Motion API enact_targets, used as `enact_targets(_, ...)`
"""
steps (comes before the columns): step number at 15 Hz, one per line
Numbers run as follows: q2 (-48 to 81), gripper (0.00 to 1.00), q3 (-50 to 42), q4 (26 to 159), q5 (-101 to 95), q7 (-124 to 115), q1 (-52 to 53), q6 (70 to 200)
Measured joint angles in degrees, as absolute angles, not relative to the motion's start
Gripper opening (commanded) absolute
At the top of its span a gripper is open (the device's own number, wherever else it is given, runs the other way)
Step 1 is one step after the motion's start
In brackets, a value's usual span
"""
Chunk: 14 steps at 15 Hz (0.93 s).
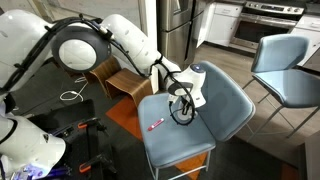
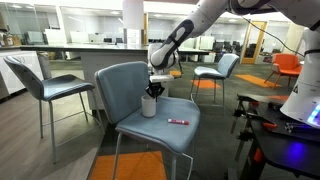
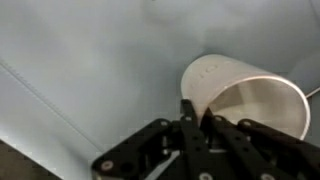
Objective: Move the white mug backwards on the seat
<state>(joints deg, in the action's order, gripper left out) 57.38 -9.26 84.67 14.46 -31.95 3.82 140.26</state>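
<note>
The white mug (image 3: 228,76) stands upright on the blue-grey seat (image 3: 90,70), toward the backrest. It shows in both exterior views (image 1: 198,97) (image 2: 149,106). My gripper (image 3: 196,116) comes down from above, its fingers closed on the mug's rim with one finger inside and one outside. The gripper also shows in both exterior views (image 1: 184,104) (image 2: 152,91). The seat (image 1: 180,142) (image 2: 165,132) is wide and flat, with a curved backrest (image 2: 120,88). The mug rests on the cushion.
A thin pink-red pen (image 1: 155,124) (image 2: 177,121) lies on the seat in front of the mug. Other blue-grey chairs (image 1: 285,70) (image 2: 45,88) stand nearby. A wooden piece (image 1: 120,80) and an orange floor mat (image 1: 122,120) lie beside the chair.
</note>
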Motion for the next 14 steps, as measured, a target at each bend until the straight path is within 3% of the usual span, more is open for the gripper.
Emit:
enact_targets(11,57.30,0.03,-10.69,85.10,14.19,-34.37,4.61,140.26)
enact_targets(12,57.28,0.14,-11.03,85.20,14.13,-34.65,4.72,140.26)
enact_targets(13,57.26,0.37,-11.30,85.30,14.02,-35.15,4.79,140.26)
enact_targets(14,57.24,0.39,-11.45,85.39,14.00,-35.33,4.82,140.26)
